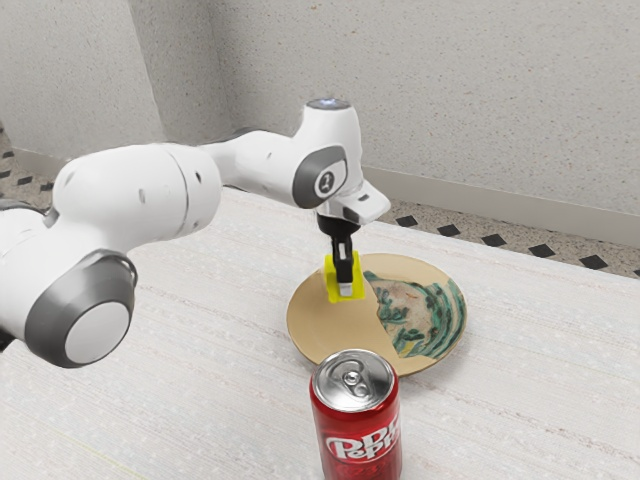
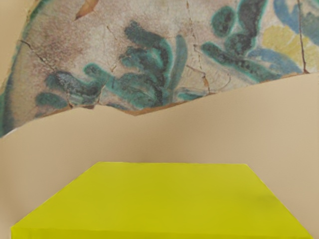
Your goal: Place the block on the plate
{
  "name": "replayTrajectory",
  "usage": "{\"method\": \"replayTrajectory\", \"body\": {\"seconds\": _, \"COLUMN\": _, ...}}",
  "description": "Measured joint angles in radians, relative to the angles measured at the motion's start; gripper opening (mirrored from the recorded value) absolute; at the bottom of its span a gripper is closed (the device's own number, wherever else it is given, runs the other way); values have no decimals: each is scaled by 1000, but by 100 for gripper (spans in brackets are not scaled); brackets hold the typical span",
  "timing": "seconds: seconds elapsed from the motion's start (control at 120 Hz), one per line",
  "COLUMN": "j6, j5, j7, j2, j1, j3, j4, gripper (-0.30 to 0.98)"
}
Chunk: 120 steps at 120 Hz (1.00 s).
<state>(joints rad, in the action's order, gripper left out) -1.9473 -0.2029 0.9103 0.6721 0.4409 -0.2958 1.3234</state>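
Observation:
The black gripper (image 1: pixel 346 285) points down over the tan part of the plate (image 1: pixel 318 322), toward the plate's edge nearer the arm. It is shut on the yellow block (image 1: pixel 359 284), with one finger across the block's near face and the far finger hidden behind it. Whether the block's underside touches the plate, I cannot tell. In the wrist view the block (image 2: pixel 172 196) is large at the lower edge, with the plate's plain tan surface (image 2: pixel 164 139) and painted green pattern beyond it.
A red soda can (image 1: pixel 360 430) stands upright at the plate's near side in the exterior view, close to the rim. The pale wooden table (image 1: pixel 540 400) extends around both, and a speckled wall rises behind.

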Motion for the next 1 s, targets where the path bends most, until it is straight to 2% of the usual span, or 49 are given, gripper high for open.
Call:
{"method": "replayTrajectory", "body": {"seconds": 0.183, "j6": -17, "j5": -5, "j7": 0, "j2": 81, "j1": 34, "j3": 3, "j4": -33, "gripper": 39}}
{"method": "replayTrajectory", "body": {"seconds": 0.358, "j6": -24, "j5": -9, "j7": 0, "j2": 90, "j1": 43, "j3": 2, "j4": -34, "gripper": 54}}
{"method": "replayTrajectory", "body": {"seconds": 0.5, "j6": -25, "j5": -9, "j7": 1, "j2": 68, "j1": 43, "j3": 3, "j4": -30, "gripper": 61}}
{"method": "replayTrajectory", "body": {"seconds": 0.683, "j6": 54, "j5": -9, "j7": 2, "j2": -47, "j1": 1, "j3": 3, "j4": -1, "gripper": 65}}
{"method": "replayTrajectory", "body": {"seconds": 0.817, "j6": 126, "j5": -3, "j7": 6, "j2": -223, "j1": -84, "j3": 4, "j4": 141, "gripper": 67}}
{"method": "replayTrajectory", "body": {"seconds": 0.933, "j6": 162, "j5": 44, "j7": 8, "j2": -339, "j1": -135, "j3": 13, "j4": 199, "gripper": 68}}
{"method": "replayTrajectory", "body": {"seconds": 1.0, "j6": 176, "j5": 88, "j7": 10, "j2": -402, "j1": -183, "j3": 60, "j4": 231, "gripper": 68}}
